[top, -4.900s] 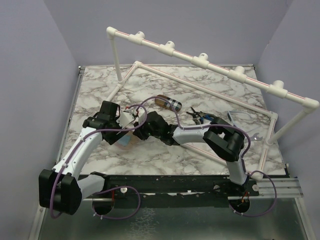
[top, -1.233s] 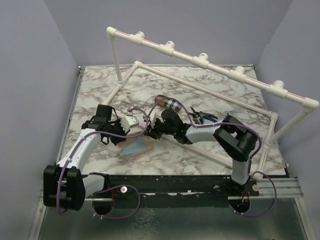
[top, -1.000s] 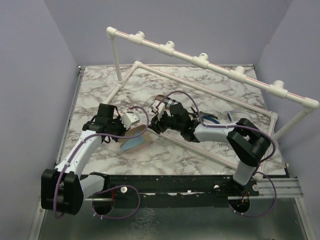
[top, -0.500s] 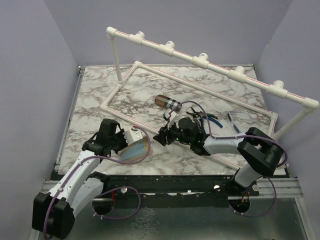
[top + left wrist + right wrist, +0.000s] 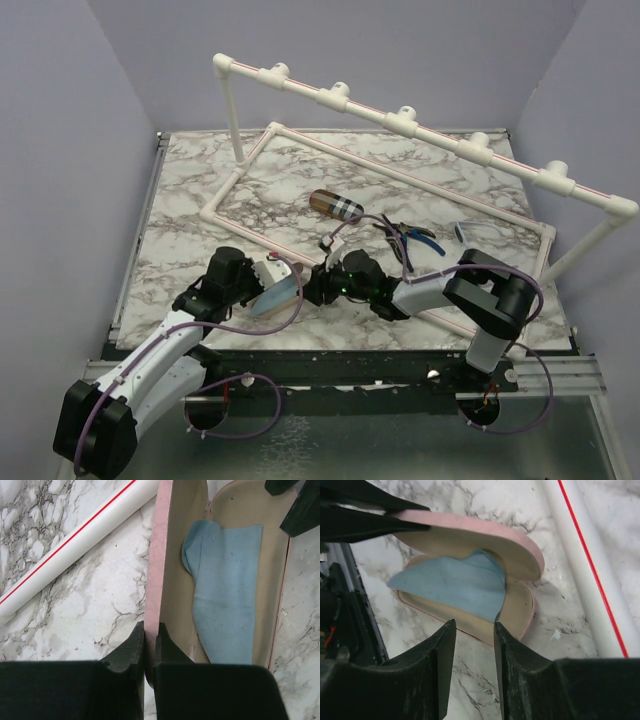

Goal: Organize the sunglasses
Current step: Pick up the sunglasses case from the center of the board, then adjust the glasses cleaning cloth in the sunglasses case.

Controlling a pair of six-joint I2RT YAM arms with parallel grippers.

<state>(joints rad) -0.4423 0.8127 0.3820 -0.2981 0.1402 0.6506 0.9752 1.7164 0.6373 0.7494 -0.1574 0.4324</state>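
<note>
One pair of sunglasses (image 5: 466, 231) with a blue frame lies at the right of the table, partly behind my right arm. An open pink case (image 5: 276, 298) lies near the front edge, with a blue cloth (image 5: 227, 590) inside it. My left gripper (image 5: 150, 639) is shut on the case's raised lid edge (image 5: 470, 527). My right gripper (image 5: 474, 626) is open just at the case's lower rim, and nothing is between its fingers. In the top view the left gripper (image 5: 270, 284) and right gripper (image 5: 316, 285) flank the case.
A brown plaid case (image 5: 335, 205) and black-and-blue pliers (image 5: 410, 236) lie mid-table. A white pipe frame (image 5: 400, 120) spans the back. Its floor pipe (image 5: 585, 565) runs just beside the pink case. The table's front edge (image 5: 330, 352) is close.
The left arm has closed its gripper on the open pink case's lid. The right gripper followed it down to the case, and its jaws have widened a little.
</note>
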